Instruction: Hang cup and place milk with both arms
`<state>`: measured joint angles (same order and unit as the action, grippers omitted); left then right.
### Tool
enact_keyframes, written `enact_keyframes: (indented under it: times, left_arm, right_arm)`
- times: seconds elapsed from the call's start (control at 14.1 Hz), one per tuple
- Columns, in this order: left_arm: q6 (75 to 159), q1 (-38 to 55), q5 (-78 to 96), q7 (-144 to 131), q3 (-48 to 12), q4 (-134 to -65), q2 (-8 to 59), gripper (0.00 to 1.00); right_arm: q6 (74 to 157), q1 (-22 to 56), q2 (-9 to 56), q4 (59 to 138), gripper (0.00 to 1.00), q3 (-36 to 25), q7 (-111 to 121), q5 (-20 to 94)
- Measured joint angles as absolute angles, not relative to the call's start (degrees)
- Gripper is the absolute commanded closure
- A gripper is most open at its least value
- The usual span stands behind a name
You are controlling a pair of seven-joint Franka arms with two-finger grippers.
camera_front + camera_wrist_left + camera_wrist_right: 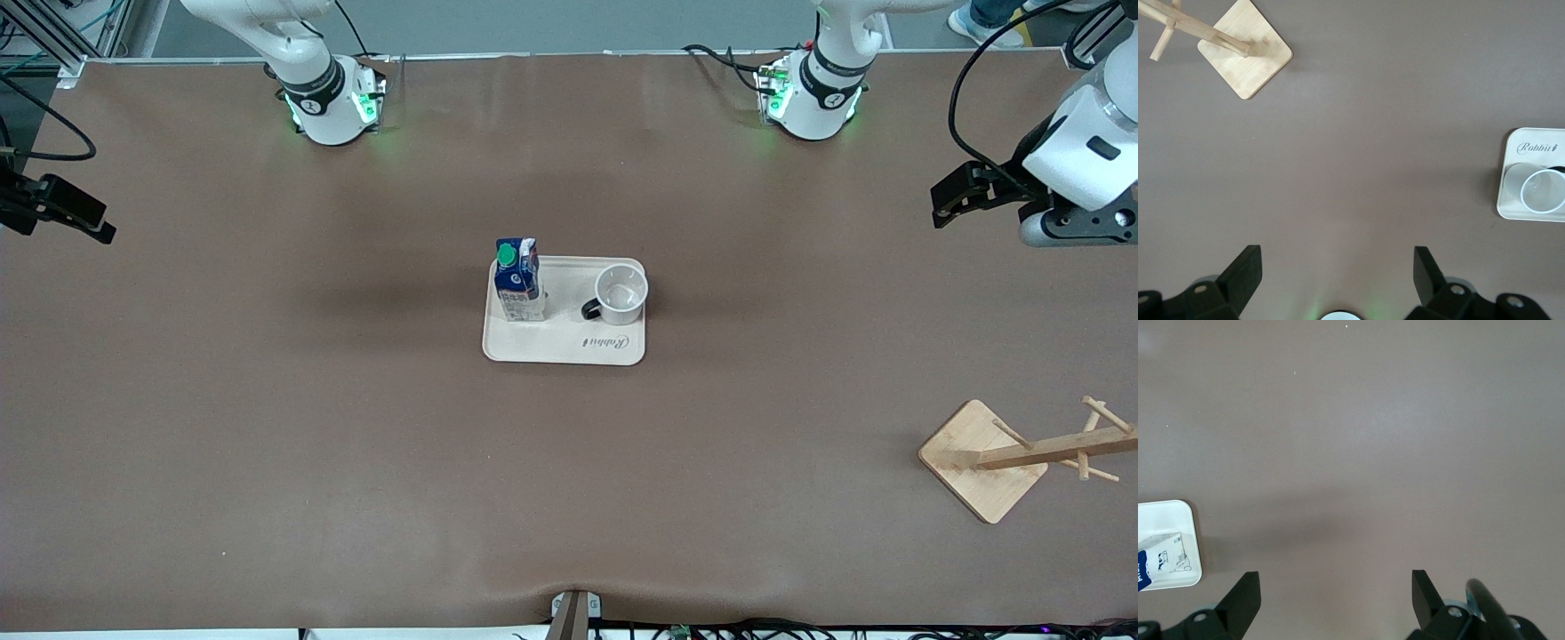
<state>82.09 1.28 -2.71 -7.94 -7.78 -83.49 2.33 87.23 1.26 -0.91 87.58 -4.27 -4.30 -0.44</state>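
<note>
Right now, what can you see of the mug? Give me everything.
The mug is small and white, looks ceramic, with a black loop handle pointing toward the milk carton. It stands upright and looks empty, mouth open to the camera. It sits on the cream tray, at the end toward the left arm, apart from the carton. Nothing else touches it; neither pincer is near.

A cream tray (533, 342) with dark script lettering lies at the middle of the brown table (267, 427). A wooden peg rack (1022, 455) on a square base stands near the left arm's end, nearer the front camera.
</note>
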Motion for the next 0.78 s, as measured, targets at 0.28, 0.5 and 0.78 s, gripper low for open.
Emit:
enact_keyframes:
  times: [0.28, 0.5, 0.78]
  left_arm:
    - [82.13, 0.76, -2.71, -7.81, -7.5, -83.71, 2.35, 0.0]
    - [82.22, 0.38, -2.71, -7.88, -7.32, -83.71, 2.45, 0.0]
    - [82.76, 0.42, -2.7, -6.9, -7.39, -83.75, 4.6, 0.0]
  right_arm:
    - [87.23, 1.26, -0.91, 87.58, 0.0, -4.27, -4.3, -0.44]
    - [87.23, 1.26, -0.91, 87.58, 0.0, -4.26, -4.29, -0.44]
    - [87.65, 1.41, -0.91, 87.57, 0.0, -4.22, -4.29, -0.41]
